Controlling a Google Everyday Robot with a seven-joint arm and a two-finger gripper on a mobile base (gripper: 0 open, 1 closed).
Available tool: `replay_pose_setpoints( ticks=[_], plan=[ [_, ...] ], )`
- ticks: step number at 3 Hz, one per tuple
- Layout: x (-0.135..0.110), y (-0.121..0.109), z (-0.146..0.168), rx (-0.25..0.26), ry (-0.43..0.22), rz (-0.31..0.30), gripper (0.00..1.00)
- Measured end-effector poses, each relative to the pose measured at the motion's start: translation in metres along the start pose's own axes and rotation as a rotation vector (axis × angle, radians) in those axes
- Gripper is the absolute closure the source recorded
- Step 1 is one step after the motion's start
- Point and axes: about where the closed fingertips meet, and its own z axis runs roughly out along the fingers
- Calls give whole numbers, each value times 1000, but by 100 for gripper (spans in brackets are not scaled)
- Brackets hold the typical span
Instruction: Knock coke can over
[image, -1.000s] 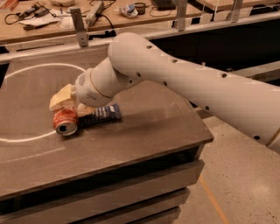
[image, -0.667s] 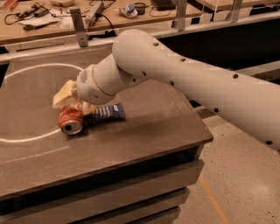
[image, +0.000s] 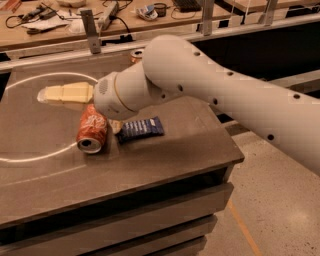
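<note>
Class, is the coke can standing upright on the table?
No, the coke can lies on its side on the table, with the gripper just beyond it.

This looks like a robotics lab or workshop. A long wooden bench (image: 60, 31) runs along the back, strewn with cables (image: 30, 14) and small gear, behind a metal rail with upright posts (image: 90, 30). The floor (image: 280, 200) is bare speckled concrete with an orange line (image: 241, 229) on it. The dark counter (image: 165, 165) is plain, with drawer-like fronts below and a white ring (image: 47, 76) marked on its top. A big white robot arm (image: 225, 95) reaches across it, its pincer (image: 47, 94) low over the counter's back left, inside the ring.
</note>
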Motion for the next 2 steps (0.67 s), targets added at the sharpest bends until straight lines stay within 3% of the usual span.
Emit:
replay_pose_setpoints(
  ticks=[1,2],
  plan=[
    [0,6,-15,121,63,44,0],
    [1,13,-36,212,132,84,0]
  ],
)
